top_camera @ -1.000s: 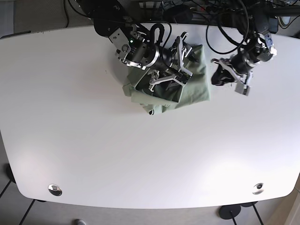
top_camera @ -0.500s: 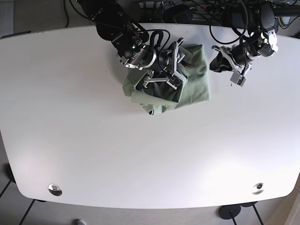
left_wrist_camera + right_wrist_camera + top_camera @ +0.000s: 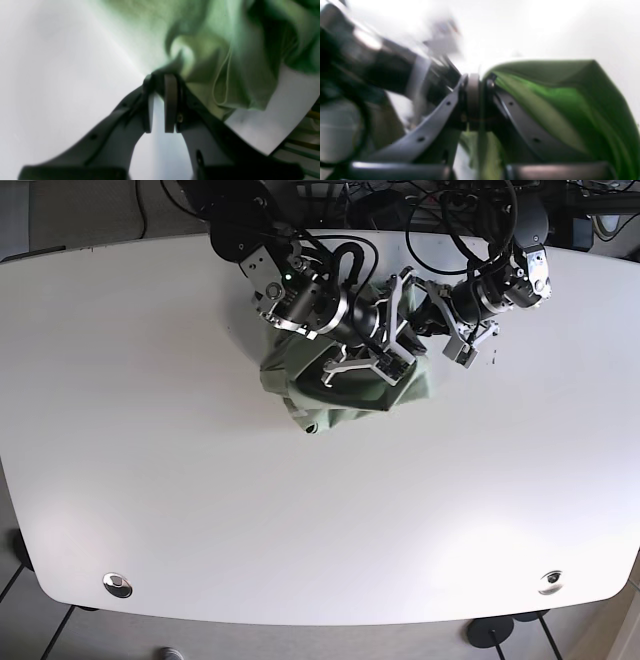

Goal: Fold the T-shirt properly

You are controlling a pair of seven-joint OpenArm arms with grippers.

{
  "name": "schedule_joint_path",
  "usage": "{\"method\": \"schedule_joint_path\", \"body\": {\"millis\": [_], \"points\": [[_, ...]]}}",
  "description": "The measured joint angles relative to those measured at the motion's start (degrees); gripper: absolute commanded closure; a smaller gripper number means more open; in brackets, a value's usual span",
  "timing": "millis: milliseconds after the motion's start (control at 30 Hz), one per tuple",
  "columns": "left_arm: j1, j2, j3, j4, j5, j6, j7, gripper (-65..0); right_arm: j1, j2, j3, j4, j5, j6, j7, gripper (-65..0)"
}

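Observation:
The green T-shirt (image 3: 335, 408) lies bunched in a heap at the table's far middle. My right gripper (image 3: 393, 345) is over the heap. In the right wrist view it (image 3: 476, 80) is shut on a thin fold of the shirt (image 3: 557, 105). My left gripper (image 3: 432, 315) is at the heap's far right edge, close to the right gripper. In the left wrist view its pads stand close together and its tips (image 3: 160, 80) press against the edge of the shirt (image 3: 225, 62). A slim gap shows lower down between the pads.
The white table (image 3: 200, 500) stretches wide in front of the heap. Cables and arm bases crowd the far edge (image 3: 420, 210). The table's far edge (image 3: 287, 130) is close beside the shirt in the left wrist view.
My left gripper has moved left from beside the shirt onto its right edge. My right gripper has closed on the cloth, and the shirt is now more bunched and narrower.

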Motion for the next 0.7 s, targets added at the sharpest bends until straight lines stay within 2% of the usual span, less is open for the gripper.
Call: {"method": "schedule_joint_path", "body": {"millis": [67,167,233,333,433,500,533,567,633,700], "points": [[-0.72,-0.02,0.0,-0.68,-0.11,-0.17,0.04,-6.1,0.96,-1.81,-0.26,-0.63,0.48,0.11,-1.57,-1.9],[-1.75,0.0,-0.11,-1.9,-0.2,-0.2,-0.07,-6.1,2.29,-2.12,-3.39,-4.83,0.52,0.2,-1.4,-1.9],[-1.73,-0.02,-0.17,-1.86,-0.59,-0.2,-0.15,-5.8,3.93,-2.38,-3.39,-9.05,0.94,0.33,-1.11,-2.1],[-1.66,0.17,-1.81,-0.85,0.13,-0.2,0.76,-5.7,4.7,-2.34,-3.08,-13.03,0.26,-0.04,3.32,-4.1],[-1.4,0.28,-6.19,-0.35,0.74,-0.17,1.33,-5.7,4.74,-2.25,-3.21,-15.67,0.31,-0.02,4.5,-19.3],[-1.42,0.31,-9.27,-0.15,1.42,-0.04,1.66,-5.7,4.72,-2.25,-3.21,-15.93,0.33,-0.02,4.55,-32.8],[-1.38,0.37,-10.75,-0.15,1.4,-0.04,1.99,-5.7,4.72,-2.25,-3.19,-15.91,0.31,-0.02,4.68,-36.8],[-1.36,0.42,-13.33,-0.15,1.62,-0.04,2.03,-5.7,4.57,-2.23,-3.1,-15.47,0.31,-0.04,4.66,-39.0],[-1.38,0.11,-17.49,-0.15,1.66,-0.02,2.01,-6.0,2.99,-1.92,-2.73,-11.5,0.33,-0.04,4.55,-39.0],[-1.18,-0.61,-20.68,-0.15,2.47,0.02,2.01,-6.0,-0.79,-1.75,2.43,-4.15,2.78,0.33,4.76,-39.0]]}}
